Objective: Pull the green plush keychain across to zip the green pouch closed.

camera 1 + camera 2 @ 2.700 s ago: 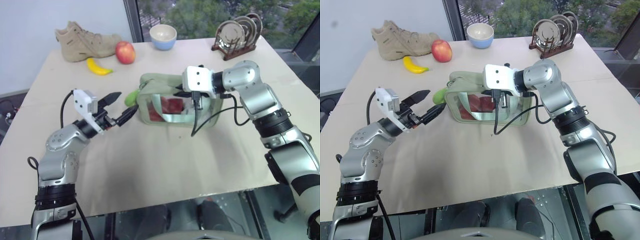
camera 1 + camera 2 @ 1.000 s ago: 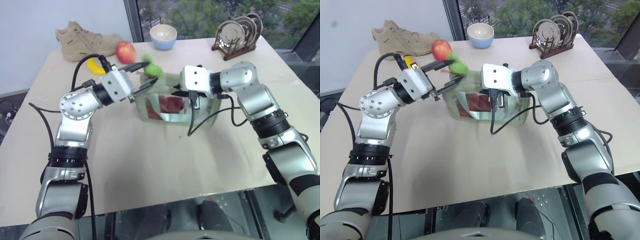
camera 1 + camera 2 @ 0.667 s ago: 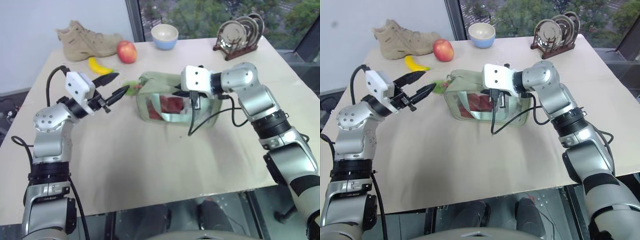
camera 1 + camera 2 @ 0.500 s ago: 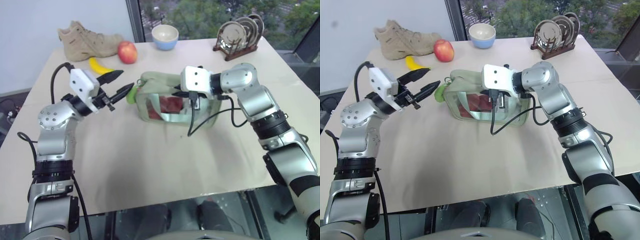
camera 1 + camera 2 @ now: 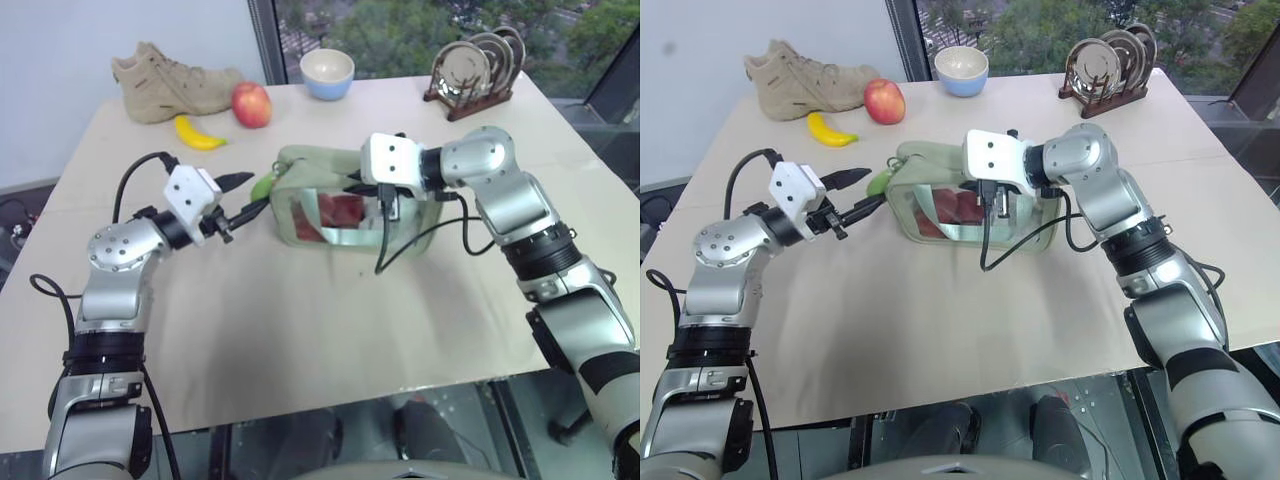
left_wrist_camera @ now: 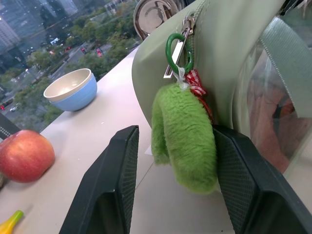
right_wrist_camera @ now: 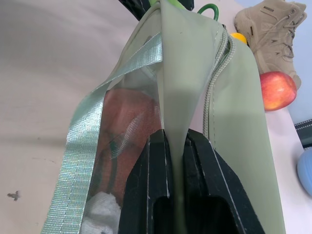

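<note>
Green keychain (image 6: pixel 184 137) hangs from pouch (image 6: pixel 229 53) between left tool's (image 6: pixel 171 189) parted fingers, ungripped; right tool (image 7: pixel 169 171) pinches pouch fabric.

Both arms are built of rounded silver-grey metal segments joined by black ribbed collars. Each wrist carries a boxy white camera housing with small dark screws, and loose black cables loop from it. The left gripper (image 5: pixel 240 197) and right gripper (image 7: pixel 170 161) each have two tapered black fingers (image 6: pixel 109 195) with finely textured pads.
</note>
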Action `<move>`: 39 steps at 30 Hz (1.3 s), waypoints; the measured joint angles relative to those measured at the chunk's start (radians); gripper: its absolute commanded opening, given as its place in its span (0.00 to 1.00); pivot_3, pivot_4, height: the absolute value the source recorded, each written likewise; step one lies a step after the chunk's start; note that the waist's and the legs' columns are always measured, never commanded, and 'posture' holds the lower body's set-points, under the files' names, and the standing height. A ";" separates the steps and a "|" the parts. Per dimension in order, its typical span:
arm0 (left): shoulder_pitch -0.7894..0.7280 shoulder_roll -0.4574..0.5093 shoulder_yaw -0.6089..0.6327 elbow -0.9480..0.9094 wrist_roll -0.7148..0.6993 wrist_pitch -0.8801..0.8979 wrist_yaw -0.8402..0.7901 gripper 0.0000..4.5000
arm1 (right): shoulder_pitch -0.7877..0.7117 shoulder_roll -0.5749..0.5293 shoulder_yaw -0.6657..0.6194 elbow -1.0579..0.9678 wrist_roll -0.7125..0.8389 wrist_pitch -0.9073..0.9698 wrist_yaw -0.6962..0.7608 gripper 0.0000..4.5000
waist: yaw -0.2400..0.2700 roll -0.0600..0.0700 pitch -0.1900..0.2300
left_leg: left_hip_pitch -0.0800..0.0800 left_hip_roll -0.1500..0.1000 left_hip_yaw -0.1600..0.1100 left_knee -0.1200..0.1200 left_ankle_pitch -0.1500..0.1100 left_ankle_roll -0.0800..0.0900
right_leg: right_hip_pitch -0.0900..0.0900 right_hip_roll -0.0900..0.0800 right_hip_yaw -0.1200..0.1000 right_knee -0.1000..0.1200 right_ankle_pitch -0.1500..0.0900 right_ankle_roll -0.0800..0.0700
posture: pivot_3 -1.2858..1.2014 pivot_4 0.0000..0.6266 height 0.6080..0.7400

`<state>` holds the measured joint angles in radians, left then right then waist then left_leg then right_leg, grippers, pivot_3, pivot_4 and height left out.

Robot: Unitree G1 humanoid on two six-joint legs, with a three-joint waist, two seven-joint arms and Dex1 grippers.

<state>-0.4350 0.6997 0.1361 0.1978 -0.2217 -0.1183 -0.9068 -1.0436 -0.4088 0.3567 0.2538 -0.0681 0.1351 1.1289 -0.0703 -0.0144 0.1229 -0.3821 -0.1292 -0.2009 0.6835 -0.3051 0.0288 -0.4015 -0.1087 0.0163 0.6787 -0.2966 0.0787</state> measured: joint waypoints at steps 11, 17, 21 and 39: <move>-0.114 -0.011 -0.018 0.103 0.128 -0.303 0.114 0.02 | 0.000 -0.006 0.000 -0.002 0.000 0.012 0.000 0.00 | 0.004 -0.001 0.000 | -0.001 0.000 -0.001 0.001 0.000 0.000 | 0.000 -0.001 0.000 0.000 0.000 0.000 | 0.52 0.24 1.00; -0.302 0.011 -0.077 0.161 0.272 -0.534 0.174 0.02 | 0.000 0.000 0.000 -0.001 0.000 0.008 -0.001 0.00 | 0.000 -0.001 -0.001 | -0.001 0.000 0.000 0.001 0.000 0.000 | 0.000 -0.002 0.000 0.000 0.000 0.000 | 0.52 0.24 1.00; -0.357 0.014 -0.162 0.238 0.367 -0.626 0.193 0.02 | 0.000 0.004 0.000 0.004 -0.003 0.004 -0.004 0.00 | 0.000 -0.001 -0.001 | -0.002 0.000 -0.001 0.000 0.000 0.000 | -0.001 -0.001 0.000 0.000 0.000 0.000 | 0.52 0.24 1.00; -0.379 0.052 -0.197 0.304 0.146 -0.595 0.072 0.62 | 0.000 0.011 0.000 0.009 -0.005 0.003 -0.019 0.00 | -0.003 -0.001 -0.001 | -0.003 0.000 -0.001 0.001 0.000 0.000 | -0.003 -0.001 0.001 0.001 0.000 0.000 | 0.52 0.24 1.00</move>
<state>-0.8136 0.7517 -0.0607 0.5022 -0.0760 -0.7137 -0.8347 -1.0438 -0.3983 0.3565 0.2627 -0.0731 0.1384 1.1096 -0.0730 -0.0156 0.1222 -0.3853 -0.1296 -0.2017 0.6841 -0.3051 0.0288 -0.4042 -0.1096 0.0176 0.6796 -0.2966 0.0788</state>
